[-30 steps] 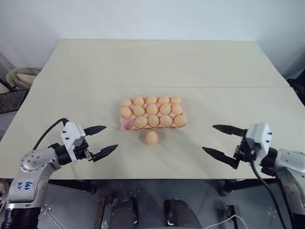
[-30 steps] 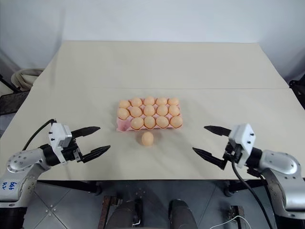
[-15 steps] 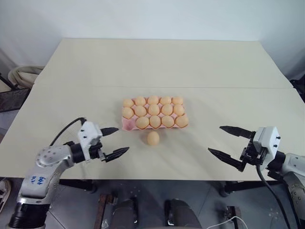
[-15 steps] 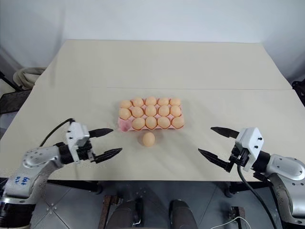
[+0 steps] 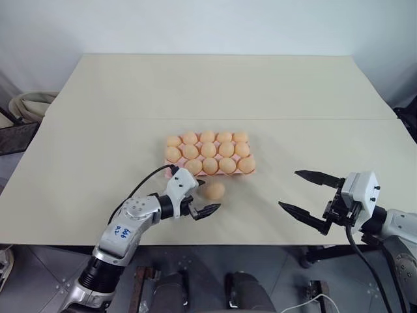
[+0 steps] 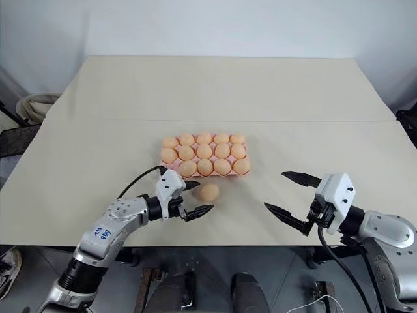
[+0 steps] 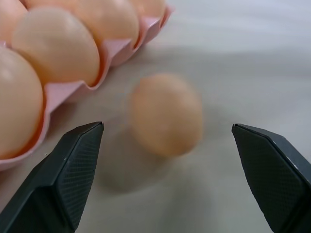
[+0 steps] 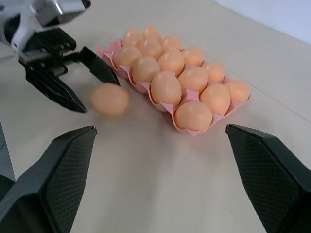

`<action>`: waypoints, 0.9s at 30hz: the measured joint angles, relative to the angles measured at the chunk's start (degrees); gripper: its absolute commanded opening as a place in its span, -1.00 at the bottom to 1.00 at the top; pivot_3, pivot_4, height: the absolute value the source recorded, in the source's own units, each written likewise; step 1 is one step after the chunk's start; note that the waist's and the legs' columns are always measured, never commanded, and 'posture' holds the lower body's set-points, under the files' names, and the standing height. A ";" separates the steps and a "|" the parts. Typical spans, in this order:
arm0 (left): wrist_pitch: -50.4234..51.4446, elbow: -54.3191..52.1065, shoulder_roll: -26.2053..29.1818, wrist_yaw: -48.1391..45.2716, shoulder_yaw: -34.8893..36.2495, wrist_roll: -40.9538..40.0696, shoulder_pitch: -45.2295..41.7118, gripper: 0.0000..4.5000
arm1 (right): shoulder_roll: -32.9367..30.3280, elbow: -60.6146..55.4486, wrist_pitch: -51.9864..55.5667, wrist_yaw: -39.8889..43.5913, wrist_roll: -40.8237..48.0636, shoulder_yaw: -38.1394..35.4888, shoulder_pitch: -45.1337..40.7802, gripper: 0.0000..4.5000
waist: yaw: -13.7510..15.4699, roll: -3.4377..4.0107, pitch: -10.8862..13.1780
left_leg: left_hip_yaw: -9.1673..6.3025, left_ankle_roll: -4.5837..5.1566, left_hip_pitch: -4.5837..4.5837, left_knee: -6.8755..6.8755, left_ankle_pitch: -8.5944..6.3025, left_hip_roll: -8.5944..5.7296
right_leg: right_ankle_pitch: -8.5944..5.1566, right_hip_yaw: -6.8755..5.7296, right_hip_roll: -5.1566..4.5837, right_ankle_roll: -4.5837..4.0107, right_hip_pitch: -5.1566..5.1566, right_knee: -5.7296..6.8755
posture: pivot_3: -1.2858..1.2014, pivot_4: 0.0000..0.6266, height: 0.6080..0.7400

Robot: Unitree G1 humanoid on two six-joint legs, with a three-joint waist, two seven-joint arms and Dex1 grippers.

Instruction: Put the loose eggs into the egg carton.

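Left gripper: jaws spread, egg between them, untouched.
Right gripper: jaws spread, holding nothing.
Risk: a nudge may roll the egg away, or squeezing may crack it.
Carton: one near-left cup free.

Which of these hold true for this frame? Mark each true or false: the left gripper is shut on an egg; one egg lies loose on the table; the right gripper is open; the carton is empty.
1. The left gripper is shut on an egg. False: its jaws are open, the loose egg lying ahead of them.
2. One egg lies loose on the table. True.
3. The right gripper is open. True.
4. The egg carton is empty. False: eggs fill nearly all its cups.
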 measured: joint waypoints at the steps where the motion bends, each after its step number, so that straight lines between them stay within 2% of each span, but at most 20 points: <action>1: -0.02 0.84 -0.83 0.90 -0.33 0.70 -0.37 1.00 | 0.00 -0.40 0.28 -0.38 0.13 0.03 0.09 0.99 | 0.05 0.00 0.00 | -0.01 0.00 0.00 0.02 0.00 0.00 | 0.01 0.00 -0.01 0.02 0.01 0.00 | 0.03 -0.52 1.00; 11: -3.48 6.74 -7.42 4.08 -1.03 4.20 -2.79 1.00 | 0.00 -1.55 0.86 -1.73 0.91 0.39 0.67 0.99 | 0.17 -0.02 0.01 | -0.04 0.02 0.00 0.16 -0.01 -0.03 | 0.05 -0.01 -0.02 0.09 0.10 0.01 | 0.03 -0.52 1.00; 14: -3.89 6.84 -7.48 3.90 -1.04 4.36 -3.27 0.73 | 0.00 -1.55 1.00 -1.91 1.08 0.72 0.65 1.00 | 0.03 -0.01 0.01 | -0.03 0.02 0.00 0.16 -0.01 -0.03 | 0.05 -0.01 -0.02 0.09 0.10 0.01 | 0.03 -0.52 1.00; 20: -5.63 6.78 -6.79 2.97 -0.18 4.29 -2.64 -0.10 | 0.00 -1.46 1.04 -1.96 1.36 0.81 0.26 1.00 | 0.09 -0.01 0.01 | -0.04 0.02 0.00 0.16 -0.01 -0.03 | 0.05 -0.02 -0.03 0.09 0.11 0.01 | 0.03 -0.52 1.00; 27: -11.19 3.43 -1.88 -3.07 5.59 0.06 3.41 -0.10 | 0.01 -1.18 0.99 -1.79 1.31 3.14 -0.12 1.00 | -0.05 -0.01 0.01 | -0.04 -0.08 0.00 0.15 -0.07 0.04 | 0.04 -0.03 -0.01 0.06 0.09 0.01 | 0.03 -0.52 1.00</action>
